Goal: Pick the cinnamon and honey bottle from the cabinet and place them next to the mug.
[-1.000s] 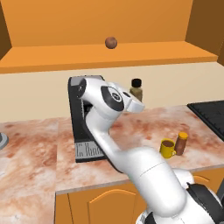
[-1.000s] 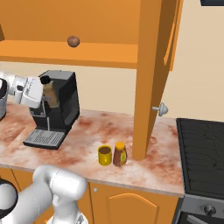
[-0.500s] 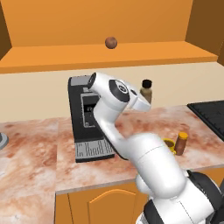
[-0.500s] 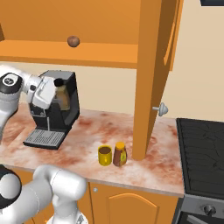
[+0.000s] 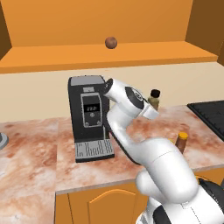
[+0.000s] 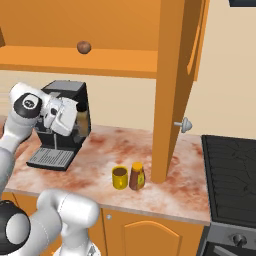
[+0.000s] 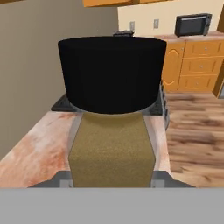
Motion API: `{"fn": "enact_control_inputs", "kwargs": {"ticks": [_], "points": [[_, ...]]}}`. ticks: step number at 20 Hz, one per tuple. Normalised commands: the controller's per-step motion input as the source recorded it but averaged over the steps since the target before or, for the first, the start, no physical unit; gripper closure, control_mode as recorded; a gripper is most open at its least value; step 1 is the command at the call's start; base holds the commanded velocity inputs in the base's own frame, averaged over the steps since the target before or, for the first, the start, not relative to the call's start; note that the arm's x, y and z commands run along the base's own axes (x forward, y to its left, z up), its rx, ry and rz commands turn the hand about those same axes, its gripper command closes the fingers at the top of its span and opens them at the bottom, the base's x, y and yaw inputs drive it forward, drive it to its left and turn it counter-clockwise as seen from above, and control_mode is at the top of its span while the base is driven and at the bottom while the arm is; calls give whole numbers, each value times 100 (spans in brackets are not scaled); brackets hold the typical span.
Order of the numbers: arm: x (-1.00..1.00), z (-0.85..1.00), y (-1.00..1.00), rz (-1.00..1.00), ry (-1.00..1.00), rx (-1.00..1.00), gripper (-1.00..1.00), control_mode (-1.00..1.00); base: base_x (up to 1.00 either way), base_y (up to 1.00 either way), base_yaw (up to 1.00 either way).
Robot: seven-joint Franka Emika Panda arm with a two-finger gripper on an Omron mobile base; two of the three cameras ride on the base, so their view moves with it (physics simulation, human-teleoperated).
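Note:
My gripper (image 5: pixel 148 106) is shut on the cinnamon (image 5: pixel 154 98), a slim jar with a black cap, held upright in the air in front of the black coffee machine (image 5: pixel 89 114). From the right base, the gripper (image 6: pixel 74 118) and the cinnamon (image 6: pixel 83 118) hang above the counter, left of the mug. In the hand view the cinnamon (image 7: pixel 111 146) stands close up between the jaws. The yellow mug (image 6: pixel 119 177) and the honey bottle (image 6: pixel 137 176) stand side by side on the counter. The honey bottle (image 5: pixel 181 140) peeks out behind my arm. The cabinet (image 6: pixel 70 57) shelf is overhead.
A round brown ball (image 6: pixel 84 47) lies on the cabinet shelf. An open orange door (image 6: pixel 176 85) with a knob (image 6: pixel 184 124) hangs just right of the honey bottle. The dark stove (image 6: pixel 233 175) lies at the far right. The counter (image 5: pixel 35 153) is marbled red.
The arm has swung right with the cinnamon in its grip, from the coffee machine's left front to its right side. Mug and honey bottle have not moved.

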Motion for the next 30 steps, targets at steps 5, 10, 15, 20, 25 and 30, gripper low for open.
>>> {"fn": "enact_control_inputs", "kwargs": {"ticks": [5,10,15,20,25,30], "points": [[0,-85,0,0,0,3,100,-100,0,0,0],[0,-90,0,0,0,4,100,-100,0,0,0],[1,-89,0,0,0,4,100,-100,0,0,0],[6,-76,0,0,3,3,100,-100,0,0,0],[30,-25,0,-2,0,0,100,-100,0,0,0],[50,-14,0,-9,1,0,100,-100,0,0,0]]}}
